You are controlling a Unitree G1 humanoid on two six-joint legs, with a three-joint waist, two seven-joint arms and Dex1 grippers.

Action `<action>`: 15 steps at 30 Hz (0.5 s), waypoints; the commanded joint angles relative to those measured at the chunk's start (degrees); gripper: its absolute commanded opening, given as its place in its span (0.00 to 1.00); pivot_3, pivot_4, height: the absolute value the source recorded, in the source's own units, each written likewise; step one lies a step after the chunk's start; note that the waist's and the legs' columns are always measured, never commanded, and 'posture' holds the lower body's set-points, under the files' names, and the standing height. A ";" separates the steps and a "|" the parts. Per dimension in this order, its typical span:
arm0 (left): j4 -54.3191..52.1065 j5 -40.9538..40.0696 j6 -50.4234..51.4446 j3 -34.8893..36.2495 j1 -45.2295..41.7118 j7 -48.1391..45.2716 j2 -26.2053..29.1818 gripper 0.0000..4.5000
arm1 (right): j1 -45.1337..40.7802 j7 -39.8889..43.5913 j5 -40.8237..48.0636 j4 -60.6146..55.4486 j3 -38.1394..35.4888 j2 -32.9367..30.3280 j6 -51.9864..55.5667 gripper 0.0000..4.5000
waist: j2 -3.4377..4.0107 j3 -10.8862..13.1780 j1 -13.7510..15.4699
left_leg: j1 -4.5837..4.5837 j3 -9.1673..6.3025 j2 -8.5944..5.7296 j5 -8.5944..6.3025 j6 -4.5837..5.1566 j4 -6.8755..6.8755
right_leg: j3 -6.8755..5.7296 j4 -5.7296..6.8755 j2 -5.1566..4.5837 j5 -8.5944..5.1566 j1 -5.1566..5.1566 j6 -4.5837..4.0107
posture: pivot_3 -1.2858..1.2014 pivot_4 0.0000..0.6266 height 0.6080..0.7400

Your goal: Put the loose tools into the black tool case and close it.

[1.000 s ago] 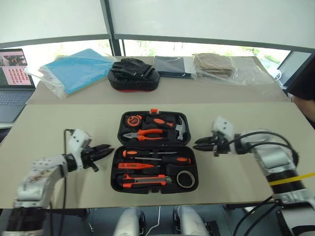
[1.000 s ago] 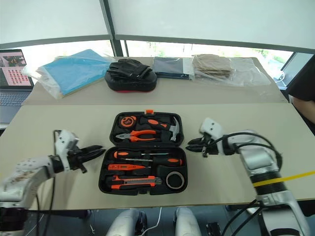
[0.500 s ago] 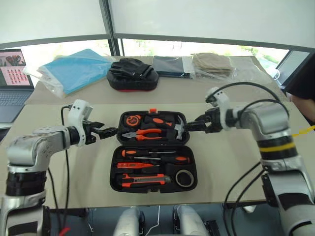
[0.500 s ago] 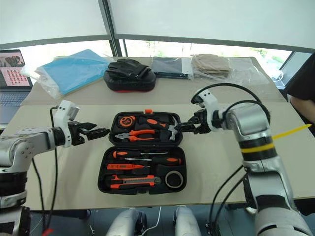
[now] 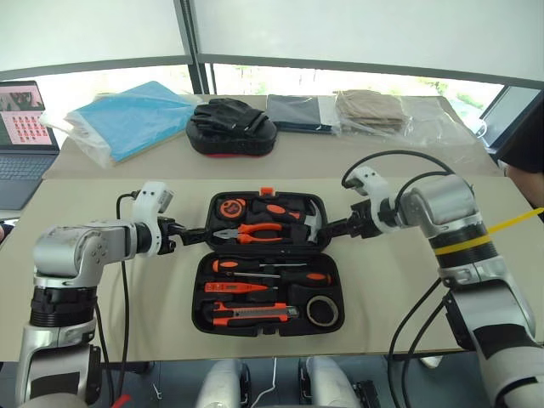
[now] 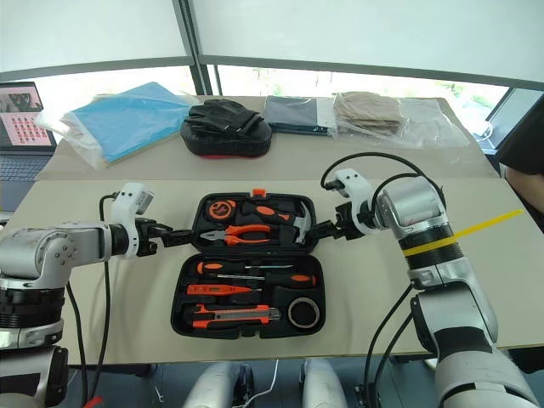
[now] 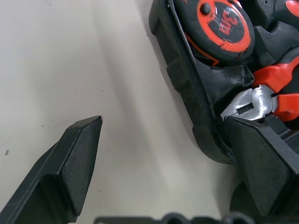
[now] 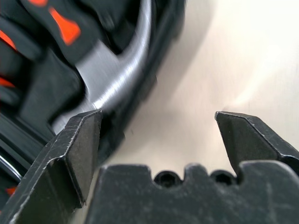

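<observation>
The black tool case (image 5: 197,297) lies open flat on the beige table. Its near half holds the loose tools: two screwdrivers (image 5: 259,265), a tester pen (image 5: 236,287), a utility knife (image 5: 251,312) and a tape roll (image 5: 320,310). The far half holds a tape measure (image 7: 224,23), pliers (image 7: 261,100) and a hammer (image 8: 117,79). My left gripper (image 5: 197,232) is open at the far half's left edge, one finger over the rim and one over the table. My right gripper (image 5: 331,229) is open at the far half's right edge, straddling the rim by the hammer.
Across the back of the table lie a blue bag (image 5: 127,119), a black mitt with a red edge (image 5: 231,127) and folded cloths in plastic (image 5: 370,110). A laptop (image 5: 21,127) stands at far left. A person's dark sleeve (image 5: 527,136) shows at right.
Both grippers have moved away from beside the near half, inward and farther back to the far half's side edges. Both are still open.
</observation>
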 commanded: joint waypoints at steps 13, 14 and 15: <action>0.68 0.35 -1.42 0.48 -2.02 0.53 -2.08 0.18 | 0.77 -1.83 0.39 3.63 2.83 -0.37 -1.00 0.00 | -0.22 -0.14 0.58 | 0.57 -0.06 -0.06 -0.24 0.42 0.05 | -0.03 -0.09 -0.12 0.01 0.57 0.02 | 0.52 0.24 1.00; 0.81 0.34 -1.77 0.88 -2.01 0.67 -2.39 0.11 | 0.72 -1.95 0.34 3.93 2.74 -0.22 -1.36 0.00 | -0.23 -0.14 0.61 | 0.65 -0.07 -0.07 -0.23 0.42 0.05 | -0.04 -0.10 -0.13 0.01 0.65 0.02 | 0.52 0.24 1.00; 0.86 0.24 -2.64 1.41 -1.86 0.55 -2.76 0.02 | 0.65 -2.34 0.47 3.96 1.89 0.21 -2.08 0.00 | -0.23 -0.14 0.61 | 0.81 -0.09 -0.07 -0.24 0.43 0.05 | -0.04 -0.11 -0.14 0.01 0.83 0.02 | 0.52 0.24 1.00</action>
